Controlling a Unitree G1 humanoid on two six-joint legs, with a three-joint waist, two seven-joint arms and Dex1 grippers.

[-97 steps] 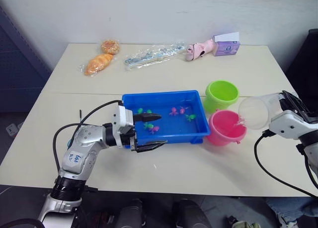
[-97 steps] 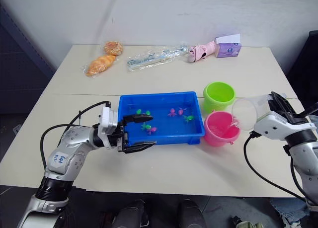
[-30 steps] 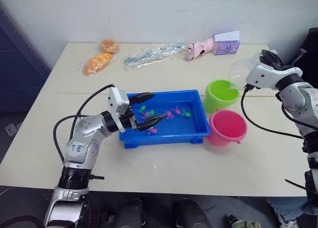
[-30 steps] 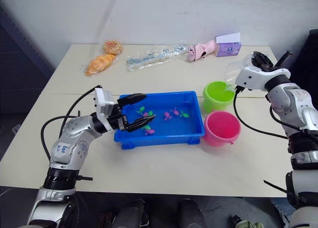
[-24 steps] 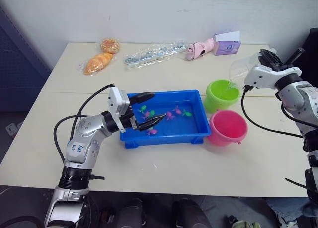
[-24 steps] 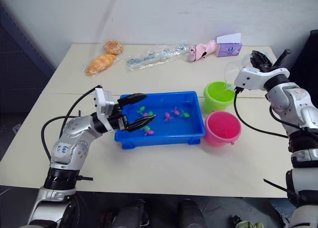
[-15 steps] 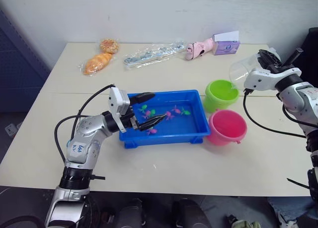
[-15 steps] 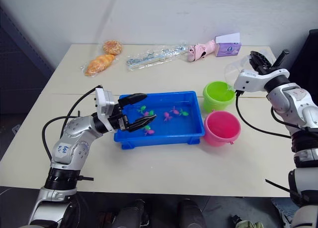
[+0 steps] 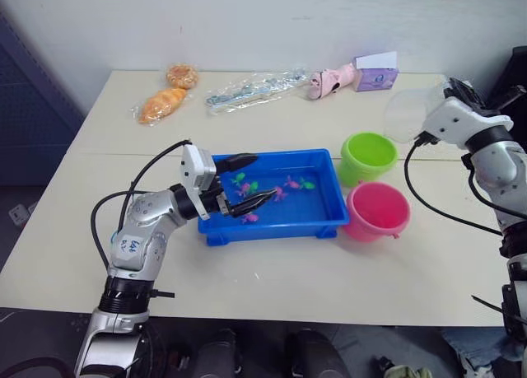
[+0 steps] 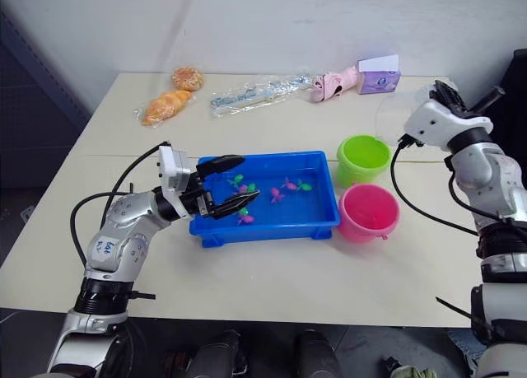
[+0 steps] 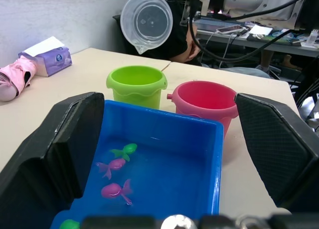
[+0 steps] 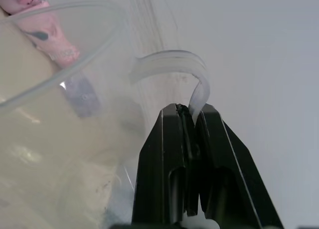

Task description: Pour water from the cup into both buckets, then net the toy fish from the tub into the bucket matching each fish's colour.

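A: What has changed since the earlier pictures?

B: A few seconds ago the right gripper [image 12: 192, 114] held the cup [image 9: 409, 114] tipped over the pink bucket [image 9: 376, 211]. A second ago it was tipped over the green bucket [image 9: 367, 156]. Now the cup is lifted away, up and to the right of the green bucket, and nothing runs from its lip. The fish in the tub [image 9: 325, 217] also sit a little differently than they did three seconds ago.

A: And how does that gripper stand?

B: Its two black fingers are pressed together on the cup's thin clear handle [image 12: 197, 87], which arches just above the fingertips. The cup body hangs beside the fingers, on the side toward the tub.

A: The left gripper [image 9: 247, 180]?

B: Fingers wide apart and holding nothing. It reaches over the near-left corner of the tub, one finger [image 11: 55, 154] over the rim on either side in the wrist view. Since a second ago it has barely shifted.

A: Where are the toy fish?

B: In the tub, just ahead of the left fingertips: pink fish [image 11: 115, 190] and green fish [image 11: 124, 150] lie together on the blue floor. Both buckets stand past the tub's far end from that gripper, green behind pink, close to each other.
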